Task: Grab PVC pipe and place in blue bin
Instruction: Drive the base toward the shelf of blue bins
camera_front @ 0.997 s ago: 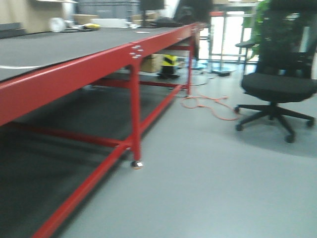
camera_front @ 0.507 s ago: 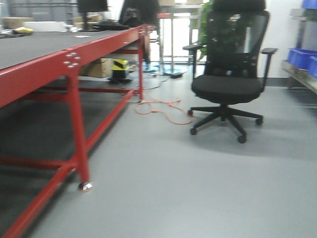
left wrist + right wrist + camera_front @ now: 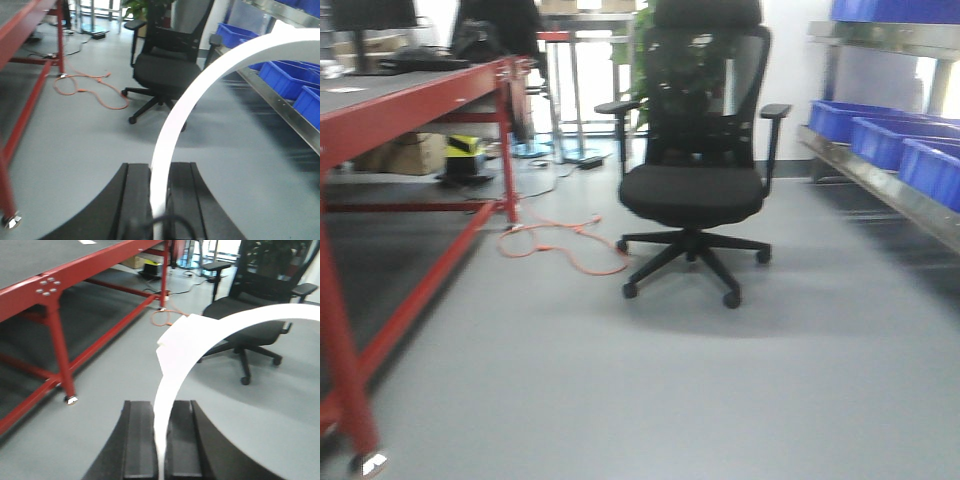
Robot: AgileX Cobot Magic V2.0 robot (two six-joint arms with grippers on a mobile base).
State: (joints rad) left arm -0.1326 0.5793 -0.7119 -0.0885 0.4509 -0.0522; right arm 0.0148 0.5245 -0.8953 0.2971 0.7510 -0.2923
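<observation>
Left tool [image 3: 160,172]: its two black fingers [image 3: 137,200] are pressing against the PVC pipe [image 3: 182,102] from either side, with no gap showing, so it is gripping the pipe.
Pipe in the left wrist view: the white pipe is rising from between the fingers and arching up and over to the right, running out of the picture at the right edge.
Right tool [image 3: 159,412]: its black fingers [image 3: 137,440] are likewise clamping a white PVC pipe [image 3: 185,347] between them.
Pipe in the right wrist view: it is curving up and to the right above the floor, and is showing a stepped joint partway up the bend.
One pipe or two: the pictures are not showing whether both tools are holding the same pipe.
Blue bins [image 3: 880,135]: they are sitting in a row on the metal shelf [image 3: 880,195] along the right side, well apart from the pipe.
Office chair [image 3: 692,190]: the black chair is standing on the grey floor [image 3: 720,400] at mid-distance, left of the shelf.
Surface [image 3: 410,100]: the red-framed surface is running along the left side into the far part of the room.
Orange cable [image 3: 560,245]: it is lying in loose loops on the floor between the surface and the chair.
</observation>
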